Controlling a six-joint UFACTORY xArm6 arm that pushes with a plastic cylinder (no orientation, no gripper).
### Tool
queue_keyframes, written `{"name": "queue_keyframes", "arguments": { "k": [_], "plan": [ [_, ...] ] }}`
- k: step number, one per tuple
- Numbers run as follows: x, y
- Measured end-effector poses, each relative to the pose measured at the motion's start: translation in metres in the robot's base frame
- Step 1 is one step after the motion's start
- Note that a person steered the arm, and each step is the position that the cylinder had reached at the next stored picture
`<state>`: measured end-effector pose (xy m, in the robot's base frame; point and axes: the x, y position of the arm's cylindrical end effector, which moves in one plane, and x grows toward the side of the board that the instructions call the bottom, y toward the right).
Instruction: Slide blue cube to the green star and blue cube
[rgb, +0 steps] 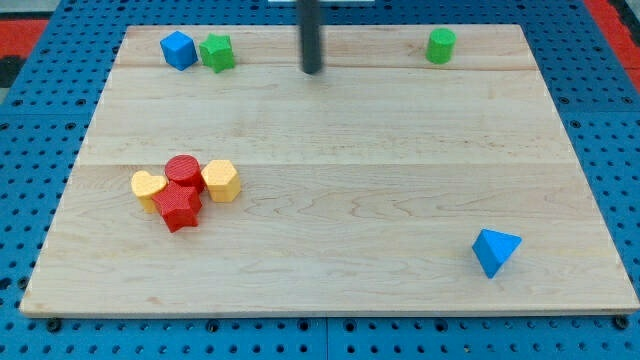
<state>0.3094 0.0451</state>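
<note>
Blue pegboard surrounds the pale wooden desk (330, 190). No claw shows on this arm, so no open or closed state can be told; its dark rod ends at the tip (312, 71), which rests near the desk's top edge, to the right of the green star (216, 52) and apart from it. One blue cube (178, 49) sits just left of the green star, touching or nearly so. Far right of the star stands a green cylinder (440, 45). Well below the star, a yellow heart (148, 187), red cylinder (184, 171), red star (177, 208) and yellow hexagon (220, 180) cluster together. A blue triangular block (495, 250) lies far off toward the desk's lower right.
</note>
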Motion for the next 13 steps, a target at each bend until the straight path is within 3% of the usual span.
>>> {"name": "queue_keyframes", "arguments": {
  "k": [1, 2, 3, 4, 5, 6, 7, 8, 10, 13],
  "plan": [
    [0.01, 0.128],
    [-0.032, 0.169],
    [-0.072, 0.137],
    [-0.082, 0.049],
    [-0.083, 0.038],
    [-0.111, 0.054],
    [-0.116, 0.002],
    [-0.082, -0.073],
    [-0.046, -0.138],
    [0.088, 0.141]
  ]
}}
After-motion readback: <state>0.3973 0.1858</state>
